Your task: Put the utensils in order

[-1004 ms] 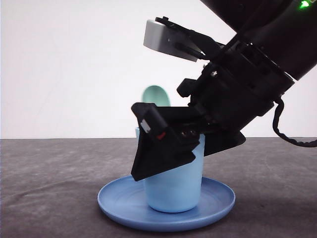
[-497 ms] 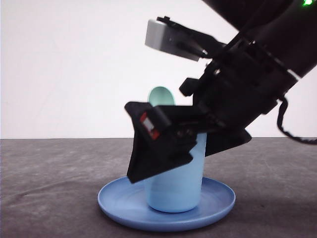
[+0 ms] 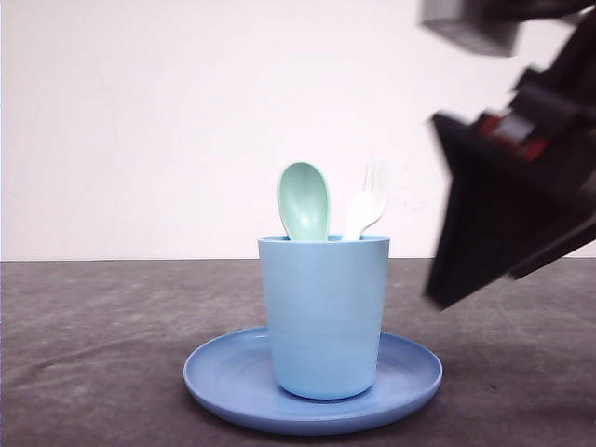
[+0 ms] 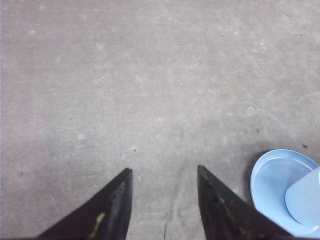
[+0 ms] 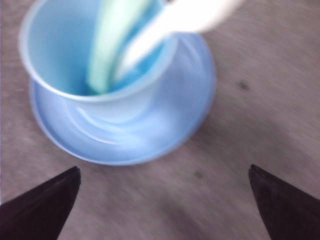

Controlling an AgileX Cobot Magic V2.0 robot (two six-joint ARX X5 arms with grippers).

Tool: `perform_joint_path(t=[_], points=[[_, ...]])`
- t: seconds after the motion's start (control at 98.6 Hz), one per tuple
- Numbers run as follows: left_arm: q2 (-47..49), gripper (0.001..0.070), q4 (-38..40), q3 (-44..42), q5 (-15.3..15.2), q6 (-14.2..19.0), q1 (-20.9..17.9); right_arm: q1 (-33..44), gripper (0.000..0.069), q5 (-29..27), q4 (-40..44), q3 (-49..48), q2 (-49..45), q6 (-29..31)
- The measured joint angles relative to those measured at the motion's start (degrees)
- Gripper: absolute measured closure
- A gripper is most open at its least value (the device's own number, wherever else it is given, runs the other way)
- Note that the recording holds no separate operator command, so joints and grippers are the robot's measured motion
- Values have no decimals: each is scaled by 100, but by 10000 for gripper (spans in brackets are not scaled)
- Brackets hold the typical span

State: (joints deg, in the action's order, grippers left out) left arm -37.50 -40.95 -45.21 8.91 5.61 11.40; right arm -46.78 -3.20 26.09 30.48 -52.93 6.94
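A pale mint-green spoon (image 3: 304, 200) and a white fork (image 3: 370, 207) stand side by side in the light blue cup (image 3: 324, 317), bowl and tines up. The cup rests on the round blue plate (image 3: 410, 372). My right gripper (image 3: 466, 223) hangs blurred to the cup's right, apart from it. In the right wrist view the right gripper (image 5: 164, 169) is wide open and empty, with the spoon (image 5: 107, 45) and fork (image 5: 170, 25) leaning inside the cup (image 5: 65, 55). My left gripper (image 4: 164, 169) is open over bare table, nothing between its fingers.
The dark grey table (image 3: 93, 326) spreads around the plate on all sides. In the left wrist view the plate (image 4: 272, 180) and a bit of the cup (image 4: 306, 202) lie off to one side of the left fingers. A white wall stands behind.
My right gripper has drawn back from the cup, up and to the right. The fork that it hid now stands free in the cup beside the spoon.
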Motion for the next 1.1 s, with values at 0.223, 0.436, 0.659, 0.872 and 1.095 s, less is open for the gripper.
perform_joint_path(t=[0.223,0.436,0.659,0.872,1.095], points=[[0,474,-2,0,0,0,0,1248,11,260,310,37,737,369],[0,474,-2,-2,0,0,0,2413,11,514,1034,439,791,407],[0,474,-2,0,0,0,0,3051,11,514,1261,544,800,356],[0,474,-2,-2,0,0,0,3071,11,516,1248,544,800,339],[0,474,-2,-2,0,0,0,3071,450,492,1296,544,800,339]])
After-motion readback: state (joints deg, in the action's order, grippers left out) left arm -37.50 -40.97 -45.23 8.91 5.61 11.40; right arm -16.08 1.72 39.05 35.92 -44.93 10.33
